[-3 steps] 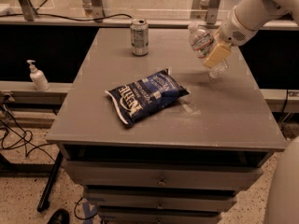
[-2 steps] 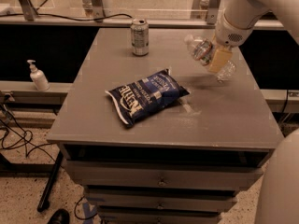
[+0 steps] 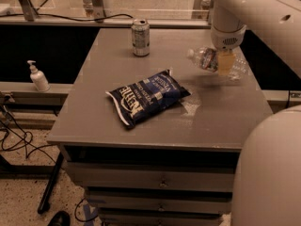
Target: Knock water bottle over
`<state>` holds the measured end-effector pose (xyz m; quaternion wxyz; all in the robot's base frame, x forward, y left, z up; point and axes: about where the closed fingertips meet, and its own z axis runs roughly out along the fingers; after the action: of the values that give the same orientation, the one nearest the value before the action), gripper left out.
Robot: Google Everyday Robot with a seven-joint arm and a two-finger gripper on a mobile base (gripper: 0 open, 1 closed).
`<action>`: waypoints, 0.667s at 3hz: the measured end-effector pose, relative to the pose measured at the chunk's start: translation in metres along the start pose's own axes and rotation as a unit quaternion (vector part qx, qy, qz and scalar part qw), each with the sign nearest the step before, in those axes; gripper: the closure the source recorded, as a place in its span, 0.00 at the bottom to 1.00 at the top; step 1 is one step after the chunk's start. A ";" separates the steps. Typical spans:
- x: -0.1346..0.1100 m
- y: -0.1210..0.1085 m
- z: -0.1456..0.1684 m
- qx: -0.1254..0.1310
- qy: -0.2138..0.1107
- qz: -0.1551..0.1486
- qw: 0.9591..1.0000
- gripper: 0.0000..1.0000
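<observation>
The water bottle point(image 3: 203, 59) is a clear ribbed plastic bottle with a white cap. It is tipped far over toward the left at the right side of the grey table point(image 3: 94, 121), its cap pointing left. My gripper point(image 3: 225, 62) hangs from the white arm right over the bottle's body and covers its middle. The bottle's base end shows to the right of the gripper.
A blue chip bag point(image 3: 148, 97) lies in the middle of the table. A silver soda can point(image 3: 140, 37) stands at the back. A white pump dispenser point(image 3: 37, 77) stands on a ledge to the left. Drawers sit under the tabletop; cables lie on the floor at left.
The bottle has tipped further over to the left, and my gripper has moved down with it.
</observation>
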<state>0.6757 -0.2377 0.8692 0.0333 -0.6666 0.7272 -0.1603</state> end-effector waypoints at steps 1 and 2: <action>-0.001 -0.004 0.009 -0.015 0.031 -0.015 0.999 0.82; -0.002 -0.001 0.017 -0.030 0.038 -0.020 0.999 0.59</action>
<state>0.6812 -0.2387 0.8532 -0.0176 -0.6755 0.7187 -0.1640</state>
